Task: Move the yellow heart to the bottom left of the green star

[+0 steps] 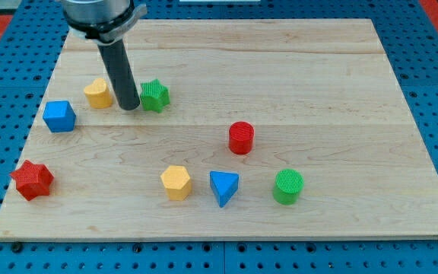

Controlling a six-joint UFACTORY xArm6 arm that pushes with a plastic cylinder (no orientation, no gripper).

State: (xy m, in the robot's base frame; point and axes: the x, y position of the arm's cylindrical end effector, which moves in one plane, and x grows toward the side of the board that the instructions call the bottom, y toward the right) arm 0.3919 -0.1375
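8 blocks: 2 yellow, 2 blue, 2 red, 2 green | yellow heart [98, 93] chunky, just left of my tip [128, 106] | green star [155, 95] just right | tip bare, holding nothing

my tip [129, 106] stands between the yellow heart [98, 93] on the view's left and the green star [155, 95] on its right

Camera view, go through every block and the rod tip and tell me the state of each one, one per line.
My tip: down on the board, between the yellow heart and the green star.
Yellow heart: left of the tip.
Green star: right of the tip, close against it.
Blue cube: alone.
Red star: alone by the left edge.
Yellow hexagon: alone.
Blue triangle: alone.
Red cylinder: upright.
Green cylinder: upright.
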